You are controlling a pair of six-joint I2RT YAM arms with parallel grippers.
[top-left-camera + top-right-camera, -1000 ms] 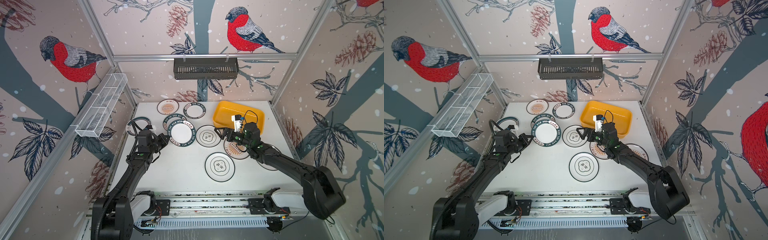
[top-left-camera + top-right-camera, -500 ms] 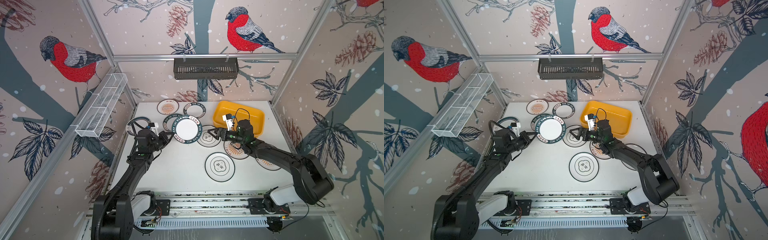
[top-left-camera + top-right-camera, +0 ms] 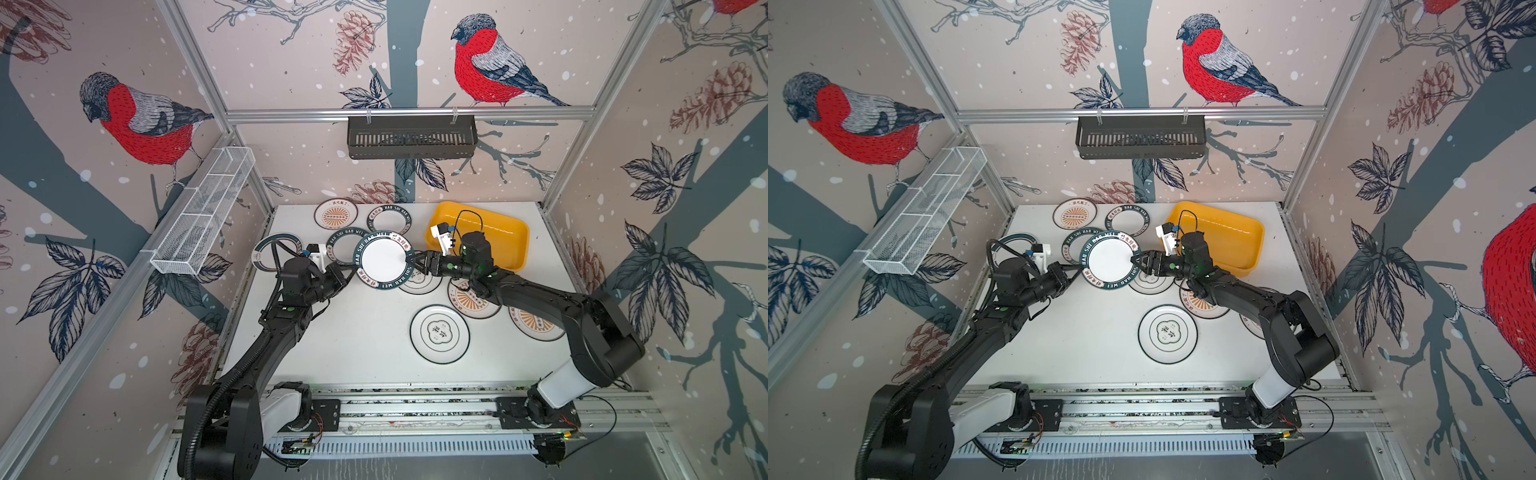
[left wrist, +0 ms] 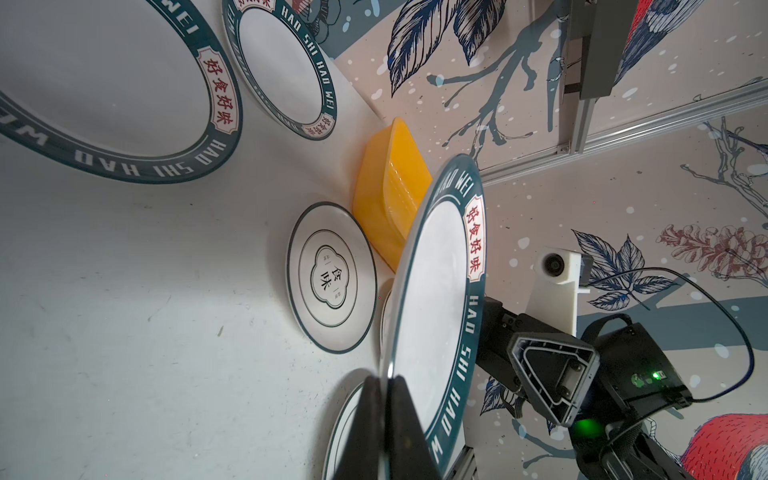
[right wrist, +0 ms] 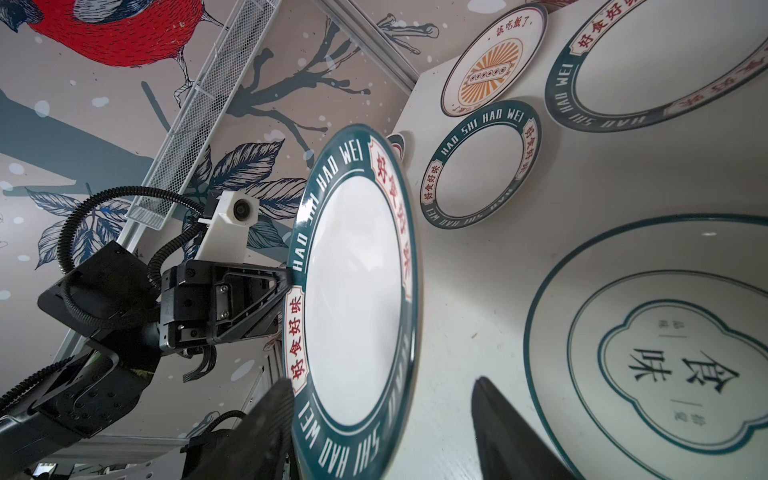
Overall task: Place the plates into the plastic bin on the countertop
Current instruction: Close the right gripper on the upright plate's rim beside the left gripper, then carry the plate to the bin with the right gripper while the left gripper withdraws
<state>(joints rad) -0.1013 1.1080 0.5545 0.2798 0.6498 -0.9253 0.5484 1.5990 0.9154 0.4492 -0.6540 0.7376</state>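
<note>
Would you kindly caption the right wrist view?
Left hand holds a lettered plate aloft; open right hand straddles its rim.

black slatted basket (image 3: 411, 137): hung on back rail (image 3: 291, 113) | white wire rack (image 3: 203, 216): along left side

This is a robot test booth in a lab; a left arm (image 3: 266, 345) and a right arm (image 3: 540, 297), both black, stand on a metal rail (image 3: 415, 409) at the edge of a white table (image 3: 353, 340); silver bars (image 3: 407, 113) hold up thin walls; the walls have paper with red birds (image 3: 486, 66); a small camera (image 4: 555, 264) sits on an arm; a black basket (image 3: 411, 137) and a wire rack (image 3: 203, 216) hang up high.
</note>
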